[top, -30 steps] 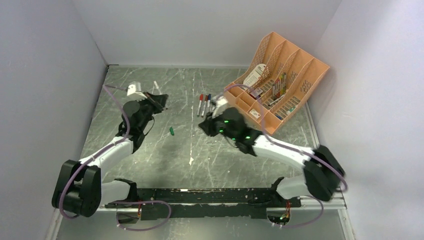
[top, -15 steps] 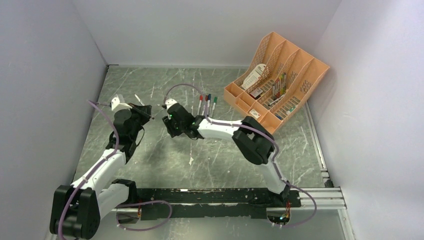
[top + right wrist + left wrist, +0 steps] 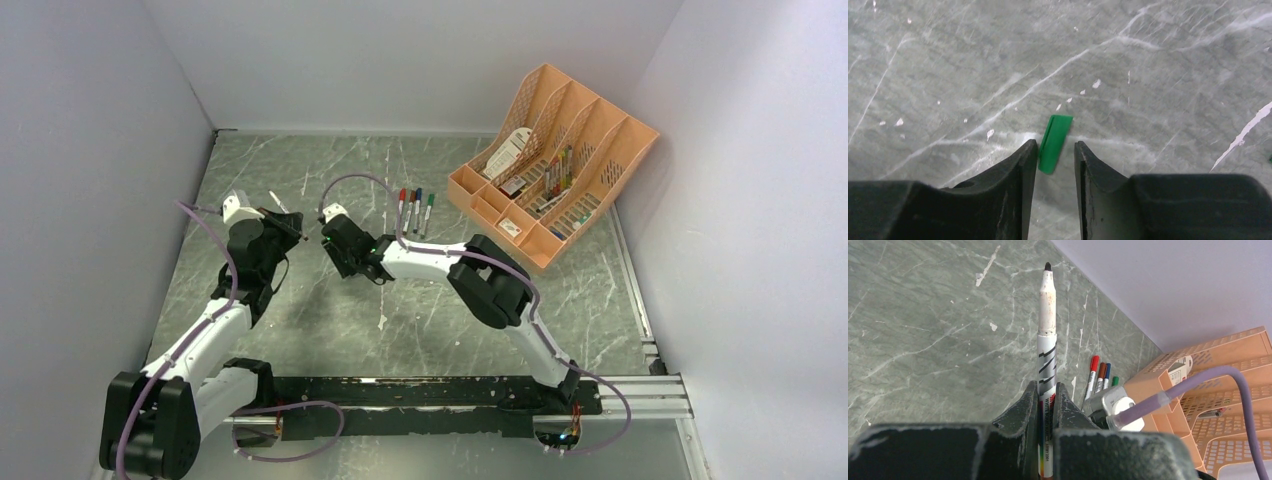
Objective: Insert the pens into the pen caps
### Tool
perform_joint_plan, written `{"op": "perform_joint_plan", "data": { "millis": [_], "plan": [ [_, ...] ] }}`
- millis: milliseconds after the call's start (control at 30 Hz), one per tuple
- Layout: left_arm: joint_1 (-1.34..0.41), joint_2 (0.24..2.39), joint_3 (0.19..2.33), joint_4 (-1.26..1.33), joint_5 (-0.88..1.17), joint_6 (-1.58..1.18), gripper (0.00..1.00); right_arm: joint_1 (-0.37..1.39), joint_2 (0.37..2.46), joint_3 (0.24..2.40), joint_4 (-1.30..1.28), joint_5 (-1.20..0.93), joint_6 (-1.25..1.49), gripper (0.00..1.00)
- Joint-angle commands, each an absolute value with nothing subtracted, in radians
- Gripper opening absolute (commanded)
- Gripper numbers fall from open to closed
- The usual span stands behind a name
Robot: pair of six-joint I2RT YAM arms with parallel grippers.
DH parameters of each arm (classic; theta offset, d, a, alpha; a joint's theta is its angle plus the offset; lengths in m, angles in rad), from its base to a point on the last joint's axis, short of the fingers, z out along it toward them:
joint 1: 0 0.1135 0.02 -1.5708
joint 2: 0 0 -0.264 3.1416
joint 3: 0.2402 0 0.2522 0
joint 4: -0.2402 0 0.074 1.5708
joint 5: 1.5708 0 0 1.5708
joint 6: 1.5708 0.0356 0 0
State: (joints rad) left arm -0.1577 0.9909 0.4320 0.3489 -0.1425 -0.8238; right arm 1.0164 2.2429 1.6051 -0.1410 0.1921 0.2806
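Note:
My left gripper [image 3: 1048, 386] is shut on a whitish pen [image 3: 1047, 340]. The pen is uncapped, and its dark tip points up and away from the fingers. In the top view this gripper [image 3: 293, 228] is at the left of the table. My right gripper [image 3: 1055, 145] is open and hangs low over a green pen cap [image 3: 1054, 137] that lies on the table. The cap's near end is between the two fingertips. In the top view the right gripper [image 3: 343, 258] hides the cap. Several capped pens [image 3: 414, 210] lie side by side behind it.
An orange organiser [image 3: 550, 170] with bunched pens and cards stands at the back right, against the wall; it also shows in the left wrist view [image 3: 1208, 370]. The capped pens show there too [image 3: 1098, 377]. White walls close in the left, back and right sides.
My right arm has swung left from beside the organiser to over the green cap, which it now covers. My left arm has drawn back a little to the left with the pen.

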Motion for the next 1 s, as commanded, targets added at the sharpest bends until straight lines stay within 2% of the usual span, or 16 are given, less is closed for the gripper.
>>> {"op": "perform_joint_plan", "data": {
  "millis": [0,100,200,233,267,400,500,567,633,733,967],
  "plan": [
    [-0.149,0.993,0.429,0.353,-0.124,-0.816,0.07,1.017,2.308,1.647,-0.182,0.234,0.266,0.31],
    [-0.149,0.99,0.426,0.355,-0.124,-0.813,0.07,1.018,2.322,1.658,-0.176,0.236,0.261,0.26],
    [-0.149,0.992,0.426,0.362,-0.111,-0.81,0.07,1.019,2.328,1.67,-0.186,0.238,0.264,0.1],
    [-0.149,0.995,0.425,0.369,-0.103,-0.807,0.07,1.018,2.322,1.665,-0.186,0.235,0.267,0.01],
    [-0.149,0.998,0.422,0.379,-0.093,-0.8,0.07,1.017,2.313,1.658,-0.182,0.231,0.272,0.0],
    [-0.149,1.023,0.398,0.496,0.04,-0.733,0.07,1.001,2.17,1.521,-0.082,0.228,0.3,0.0],
    [-0.149,1.101,0.397,0.661,0.319,-0.705,0.07,0.955,1.934,1.293,0.138,0.192,0.342,0.0],
    [-0.153,1.19,0.418,0.766,0.488,-0.746,0.07,0.887,1.778,1.13,0.286,0.111,0.415,0.0],
    [-0.178,1.29,0.401,1.007,0.593,-0.837,0.07,0.767,1.642,0.963,0.456,-0.032,0.539,0.0],
    [-0.238,1.378,0.357,1.309,0.612,-0.984,0.07,0.596,1.473,0.744,0.795,-0.193,0.702,0.0],
    [-0.494,1.557,0.454,1.603,0.62,-1.108,0.07,0.509,1.297,0.585,1.036,-0.211,0.816,0.0]
  ]
}}
